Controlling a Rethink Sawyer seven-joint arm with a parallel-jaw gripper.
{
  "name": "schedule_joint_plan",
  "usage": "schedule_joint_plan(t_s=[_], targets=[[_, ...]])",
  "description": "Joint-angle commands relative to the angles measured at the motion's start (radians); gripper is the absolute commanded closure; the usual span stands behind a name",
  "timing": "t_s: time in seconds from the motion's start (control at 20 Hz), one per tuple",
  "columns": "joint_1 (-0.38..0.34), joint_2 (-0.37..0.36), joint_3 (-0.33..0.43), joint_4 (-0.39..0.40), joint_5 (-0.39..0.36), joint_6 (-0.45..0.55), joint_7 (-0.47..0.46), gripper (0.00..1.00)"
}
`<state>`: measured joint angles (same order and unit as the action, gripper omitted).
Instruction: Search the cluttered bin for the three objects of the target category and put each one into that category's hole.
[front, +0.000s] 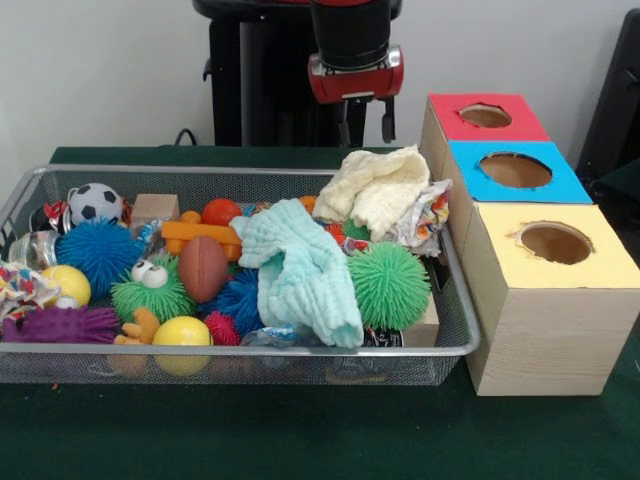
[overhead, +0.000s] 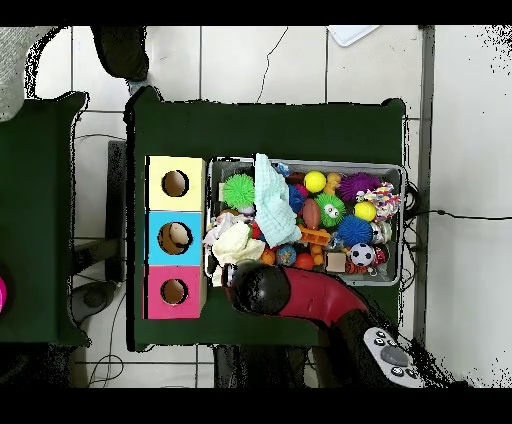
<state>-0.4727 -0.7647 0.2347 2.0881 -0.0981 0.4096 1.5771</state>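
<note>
Could easily go wrong on the grab: reaching down from here with the red-and-black gripper (front: 366, 122), poised over the far right corner of the silver wire-mesh bin (front: 250, 350) with jaws apart and empty, likely to pinch the crumpled cream cloth (front: 380, 185) along with the patterned rag half tucked beneath it, or to drag the long pale aqua cloth (front: 300, 275) draped across the middle. Equally likely to squeeze the green spiky rubber ball (front: 388, 285) off to one side, or send the small yellow smooth ball (front: 182, 332) rolling deeper under the heap. Cannot tell which category is wanted, so no single target to place; candidates all inside the bin: cloths toward the box side, brown toy football (front: 203, 267) and blue spiky ball (front: 98, 252) in the middle and far side, black-and-white toy soccer ball (front: 95, 202) in the back corner. Just beside the bin, a pale wooden box with three round holes, topped red (front: 450, 125), blue (front: 470, 185) and yellow (front: 610, 265). From overhead, seemingly something pale inside the blue hole (overhead: 178, 238); nothing discernible in the other two.
</note>
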Motion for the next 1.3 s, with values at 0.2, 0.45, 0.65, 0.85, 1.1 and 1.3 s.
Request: schedule_joint_plan(t_s=[0.2,0.45,0.65,0.85,1.1,1.3], targets=[[-0.051,0.030,-0.014,-0.162,-0.098,0.048,0.003,0.00],[-0.065,0.008,-0.020,-0.235,-0.195,0.008,-0.043,0.00],[-0.094,0.019,0.003,-0.296,-0.271,-0.008,-0.085,0.00],[-0.129,0.040,0.043,-0.340,-0.338,-0.011,-0.119,0.00],[-0.180,0.084,0.093,-0.376,-0.379,-0.032,-0.113,0.00],[-0.212,0.120,0.120,-0.414,-0.411,-0.039,-0.120,0.00]])
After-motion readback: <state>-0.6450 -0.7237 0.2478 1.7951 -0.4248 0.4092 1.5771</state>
